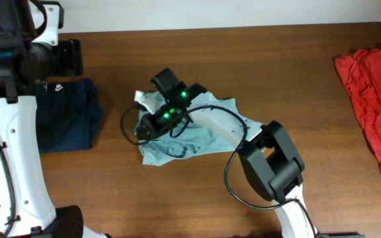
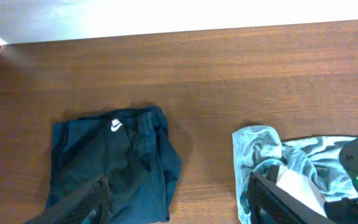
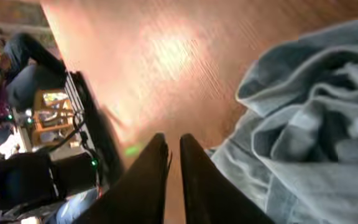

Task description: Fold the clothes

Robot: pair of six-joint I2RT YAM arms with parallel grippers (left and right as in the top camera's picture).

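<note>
The clothes lie in three places. A pale grey-blue T-shirt is crumpled at the table's middle and also shows in the left wrist view. A dark navy garment with a small white logo is at the left. A red garment is at the right edge. My right gripper is a little above the T-shirt's left edge. Its fingers stand almost together, with only wood showing in the slit and cloth beside the right one. My left gripper hangs open above the wood between the navy garment and the T-shirt.
My right arm stretches from the front across the T-shirt, trailing a black cable. The white left arm runs down the left side. The table's far edge meets a white wall.
</note>
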